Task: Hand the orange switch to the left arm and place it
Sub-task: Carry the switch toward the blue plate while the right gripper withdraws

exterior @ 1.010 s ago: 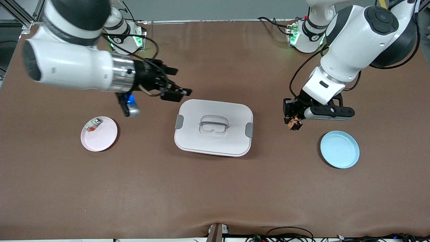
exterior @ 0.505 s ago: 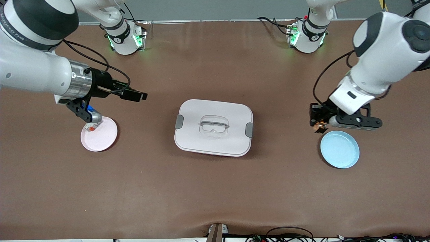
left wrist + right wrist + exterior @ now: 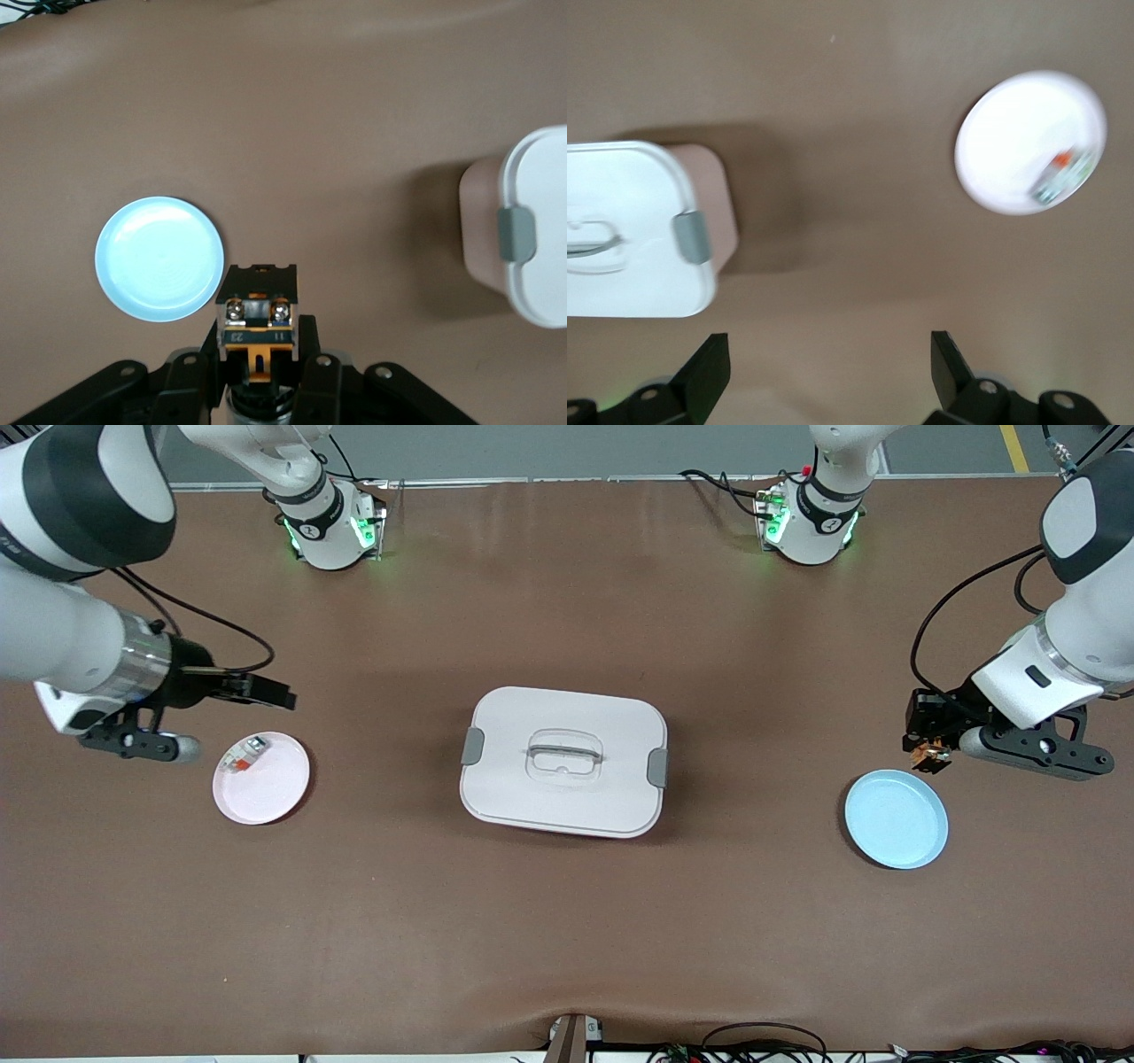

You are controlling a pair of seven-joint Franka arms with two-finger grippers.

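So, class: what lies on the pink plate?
On the pink plate, near its rim, lies a small white-grey piece with a red-orange mark. Nothing covers it; its underside is hidden.

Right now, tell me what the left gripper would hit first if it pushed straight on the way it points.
Likely bare table, beside the blue plate; the left gripper, shut on the orange switch, seems to aim just past its rim.

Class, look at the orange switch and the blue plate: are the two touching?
Apart. In the front view the left gripper holds the orange switch in the air, with brown table showing between it and the blue plate.
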